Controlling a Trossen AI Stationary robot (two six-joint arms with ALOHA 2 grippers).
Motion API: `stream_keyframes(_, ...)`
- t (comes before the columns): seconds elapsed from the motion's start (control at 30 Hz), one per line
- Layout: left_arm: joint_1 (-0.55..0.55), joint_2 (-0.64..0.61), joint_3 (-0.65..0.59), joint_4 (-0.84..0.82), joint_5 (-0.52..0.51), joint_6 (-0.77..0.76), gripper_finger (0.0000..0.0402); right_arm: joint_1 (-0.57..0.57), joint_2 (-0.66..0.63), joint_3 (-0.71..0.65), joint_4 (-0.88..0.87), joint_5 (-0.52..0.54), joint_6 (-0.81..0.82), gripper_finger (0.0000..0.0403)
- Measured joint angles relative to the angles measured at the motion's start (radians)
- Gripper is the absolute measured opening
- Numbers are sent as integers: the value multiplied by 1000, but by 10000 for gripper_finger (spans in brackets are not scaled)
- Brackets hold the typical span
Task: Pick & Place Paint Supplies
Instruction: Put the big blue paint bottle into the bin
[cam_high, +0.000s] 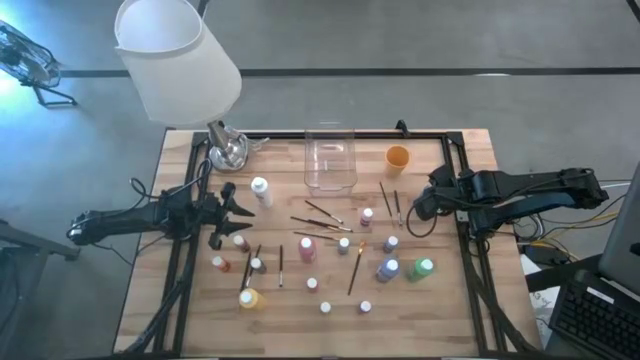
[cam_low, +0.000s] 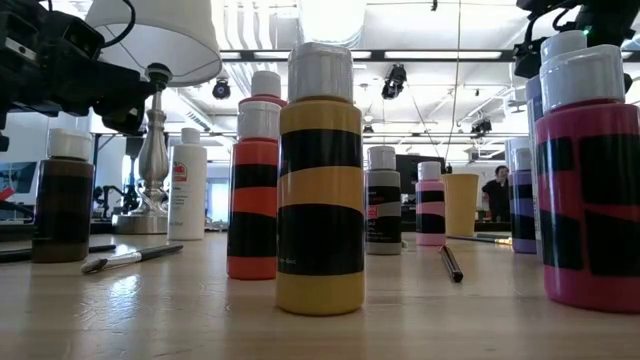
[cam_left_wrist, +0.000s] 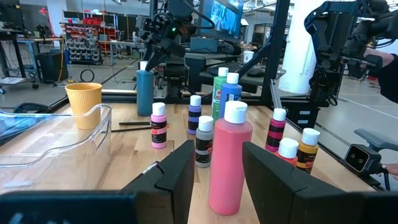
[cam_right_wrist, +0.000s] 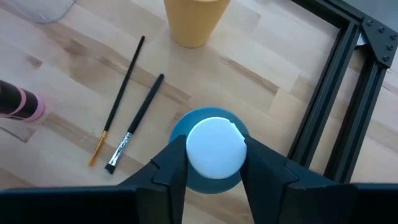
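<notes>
Several small paint bottles with white caps stand on the wooden table, and thin brushes lie among them. At the right, my right gripper is shut on the white cap of a blue bottle. At the left, my left gripper is level and open. A pink bottle stands on its base just ahead, between the fingers as that wrist view shows it. Whether they touch it I cannot tell. My right gripper pinches the blue bottle's round white cap between its two fingers, one on each side. The fingers slant down onto it from above and from the table's right. The bottle is upright, and in the left wrist view its base appears to be at table level.
A clear plastic box and a small orange cup stand at the far middle. A lamp stands at the far left. Two brushes lie near the blue bottle. The black frame rail runs close on its right.
</notes>
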Motion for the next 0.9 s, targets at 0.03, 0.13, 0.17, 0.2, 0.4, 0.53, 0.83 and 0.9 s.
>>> stream_keyframes(0.03, 0, 0, 0, 0, 0, 0, 140, 0, 0, 0, 0, 0, 0, 121)
stream_keyframes(0.13, 0, 0, 0, 0, 0, 0, 140, 0, 0, 0, -1, -3, 0, 133)
stream_keyframes(0.17, 0, 0, 0, 0, 0, 0, 140, 0, 0, 0, 0, -3, 0, 134)
stream_keyframes(0.2, 0, 0, 0, 0, 0, 0, 140, 0, 0, 0, 0, -3, 0, 134)
stream_keyframes(0.4, 0, 0, 0, 0, 0, 0, 140, 0, 1, 6, 2, -7, -5, 115)
stream_keyframes(0.53, 0, 0, 0, 0, 0, 0, 140, 1, 1, 20, 3, -13, -6, 120)
stream_keyframes(0.83, 0, 0, 0, 0, 0, 0, 140, 0, 1, 48, 4, -7, -18, 117)
stream_keyframes(0.9, 0, 0, 0, 0, 0, 0, 140, 0, 1, 66, 8, -5, -23, 115)
